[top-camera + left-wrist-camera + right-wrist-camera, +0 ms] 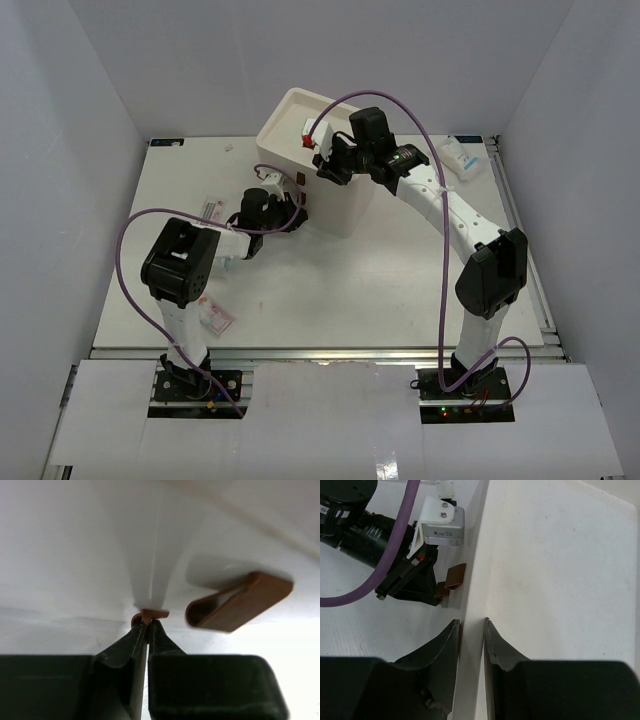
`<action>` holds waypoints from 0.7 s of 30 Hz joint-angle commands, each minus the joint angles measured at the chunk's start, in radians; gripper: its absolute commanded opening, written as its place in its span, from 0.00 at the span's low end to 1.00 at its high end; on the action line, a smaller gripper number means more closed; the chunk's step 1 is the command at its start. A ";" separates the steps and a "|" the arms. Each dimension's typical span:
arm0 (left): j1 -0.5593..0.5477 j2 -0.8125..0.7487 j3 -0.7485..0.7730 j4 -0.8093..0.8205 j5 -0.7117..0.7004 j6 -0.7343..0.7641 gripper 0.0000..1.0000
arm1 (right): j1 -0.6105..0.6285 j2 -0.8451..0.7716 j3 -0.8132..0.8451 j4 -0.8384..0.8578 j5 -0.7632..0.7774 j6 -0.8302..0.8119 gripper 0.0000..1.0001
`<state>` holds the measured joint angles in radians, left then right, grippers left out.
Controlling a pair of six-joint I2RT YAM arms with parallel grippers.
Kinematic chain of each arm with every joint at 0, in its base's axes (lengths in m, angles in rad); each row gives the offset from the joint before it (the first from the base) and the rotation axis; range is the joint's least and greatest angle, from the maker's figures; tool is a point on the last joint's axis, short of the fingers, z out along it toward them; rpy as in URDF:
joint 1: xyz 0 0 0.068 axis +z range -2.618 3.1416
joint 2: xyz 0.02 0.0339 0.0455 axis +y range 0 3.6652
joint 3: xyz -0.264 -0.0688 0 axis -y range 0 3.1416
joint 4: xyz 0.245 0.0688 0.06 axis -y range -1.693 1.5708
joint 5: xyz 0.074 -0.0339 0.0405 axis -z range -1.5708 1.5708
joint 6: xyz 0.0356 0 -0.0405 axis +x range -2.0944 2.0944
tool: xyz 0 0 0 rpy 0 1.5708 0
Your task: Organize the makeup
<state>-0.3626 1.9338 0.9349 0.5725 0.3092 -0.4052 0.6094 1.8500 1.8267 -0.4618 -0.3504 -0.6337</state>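
Left wrist view: the left gripper (149, 627) is pinched tight on a brown handle (150, 614) on the front of the box (285, 118), its fingers pressed together around the loop. A second handle (240, 602) sits just to the right of it, untouched.

In the right wrist view, the right gripper (470, 630) straddles the box's top rim with a narrow gap, one finger outside the wall and one inside, clamping it. The left gripper and both handles show below it at the box front.

From above, one sachet (212, 210) lies on the table (340, 290) left of the box, near the left arm's forearm. Another sachet (213, 316) lies nearer the left arm's base. A white-and-blue item (462, 157), too small to make out, lies at the far right corner, well apart from the box.
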 commanded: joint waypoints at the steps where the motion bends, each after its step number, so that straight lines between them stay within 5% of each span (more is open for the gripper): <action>1: 0.004 -0.057 -0.070 0.048 -0.024 -0.014 0.15 | 0.024 -0.005 -0.018 -0.127 -0.085 0.032 0.08; 15: 0.004 -0.444 -0.537 0.159 -0.036 -0.162 0.16 | 0.001 0.003 -0.031 -0.127 -0.048 0.024 0.08; 20: 0.004 -0.451 -0.520 0.128 -0.016 -0.151 0.38 | 0.001 0.001 -0.034 -0.127 -0.039 0.020 0.10; 21: 0.004 -0.456 -0.517 0.122 -0.011 -0.156 0.48 | 0.001 -0.007 -0.034 -0.126 -0.034 0.018 0.14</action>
<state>-0.3607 1.5068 0.4051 0.7124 0.2689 -0.5511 0.6079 1.8500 1.8248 -0.4651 -0.3546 -0.6308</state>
